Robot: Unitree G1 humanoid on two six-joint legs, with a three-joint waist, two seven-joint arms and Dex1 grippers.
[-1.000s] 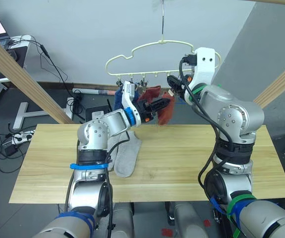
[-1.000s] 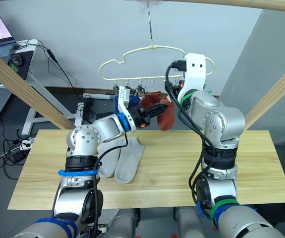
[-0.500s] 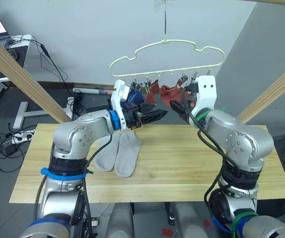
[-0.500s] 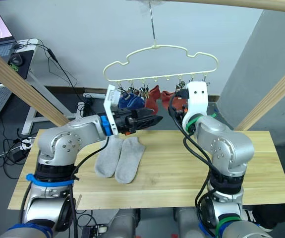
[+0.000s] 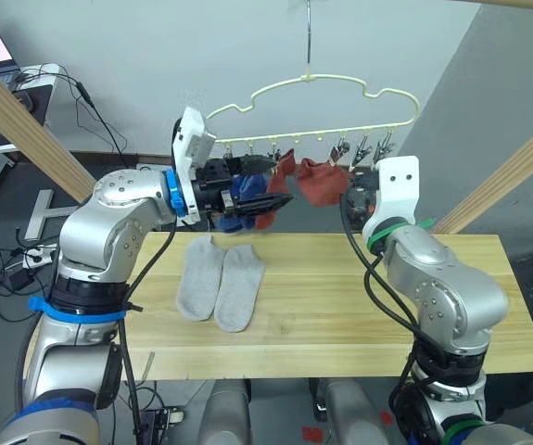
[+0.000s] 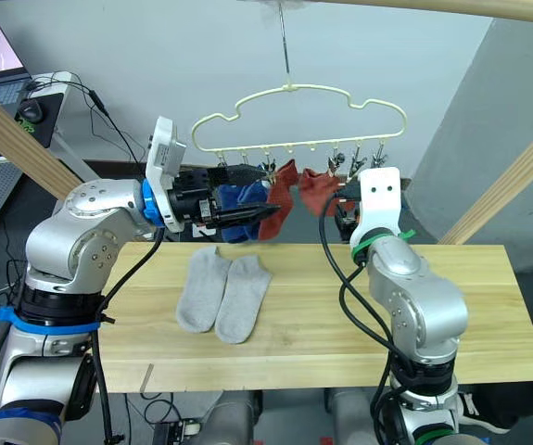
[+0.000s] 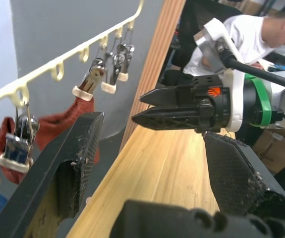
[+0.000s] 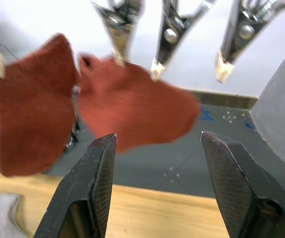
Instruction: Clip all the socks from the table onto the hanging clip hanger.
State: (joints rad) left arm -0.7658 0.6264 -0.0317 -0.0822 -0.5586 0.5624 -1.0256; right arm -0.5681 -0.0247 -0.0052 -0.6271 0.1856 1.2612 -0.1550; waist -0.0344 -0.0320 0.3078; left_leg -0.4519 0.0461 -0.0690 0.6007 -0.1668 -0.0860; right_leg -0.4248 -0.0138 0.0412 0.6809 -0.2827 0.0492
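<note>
The cream-yellow clip hanger (image 5: pixel 312 88) hangs behind the table (image 5: pixel 340 306). Blue socks (image 5: pixel 241 190) and two rust-red socks (image 5: pixel 280 169) (image 5: pixel 323 183) dangle from its clips. Bare clips (image 5: pixel 364 148) hang to their right. Two light grey socks (image 5: pixel 201 276) (image 5: pixel 240 287) lie flat side by side on the table's left half. My left gripper (image 5: pixel 277 182) is open and empty, raised in front of the blue socks. Just below the bare clips, my right gripper (image 8: pixel 158 135) is open and empty, facing the red sock (image 8: pixel 132 111).
Slanted wooden beams (image 5: pixel 25 125) (image 5: pixel 516 158) flank the table on both sides. A desk with cables (image 5: pixel 34 93) stands at the far left. A person in a white shirt (image 7: pixel 251 29) sits beyond the right arm.
The left gripper let go of the red sock, which now hangs from a clip, and drew back to the left. The right gripper dropped from the clips to just below them.
</note>
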